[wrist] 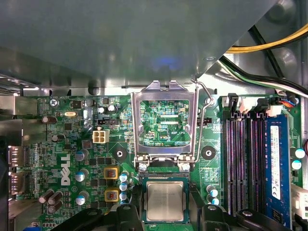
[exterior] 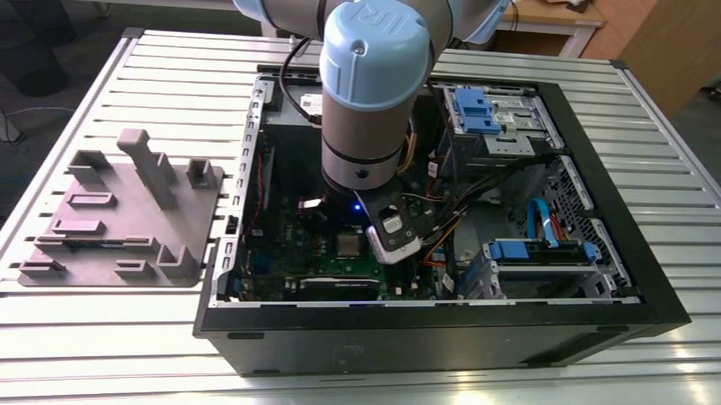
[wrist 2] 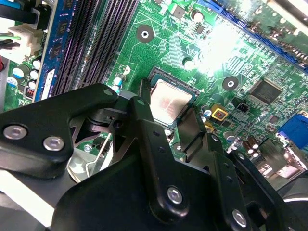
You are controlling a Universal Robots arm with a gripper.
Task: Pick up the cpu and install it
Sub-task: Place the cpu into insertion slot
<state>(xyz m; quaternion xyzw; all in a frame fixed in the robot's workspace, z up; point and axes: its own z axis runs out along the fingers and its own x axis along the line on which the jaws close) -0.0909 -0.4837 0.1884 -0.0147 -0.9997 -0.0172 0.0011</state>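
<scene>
The cpu (wrist: 165, 201) is a small square chip with a silver-grey top, lying flat in the dark socket of the green motherboard (wrist: 72, 144). The exterior view shows the cpu (exterior: 348, 245) just below the arm's wrist. My gripper (wrist 2: 168, 107) hangs right over it, one black finger (wrist 2: 143, 96) on each side of the chip, closed on the chip's edges. The socket's metal load plate (wrist: 163, 120) stands flipped open beyond the cpu, its lever (wrist: 208, 98) raised.
The open black computer case (exterior: 451, 321) lies on a slatted metal table (exterior: 113, 337). Black memory slots (wrist: 243, 163) run beside the socket, and cables (wrist: 269, 48) cross near the grey power-supply box. A grey fixture block (exterior: 124, 219) sits at the exterior view's left.
</scene>
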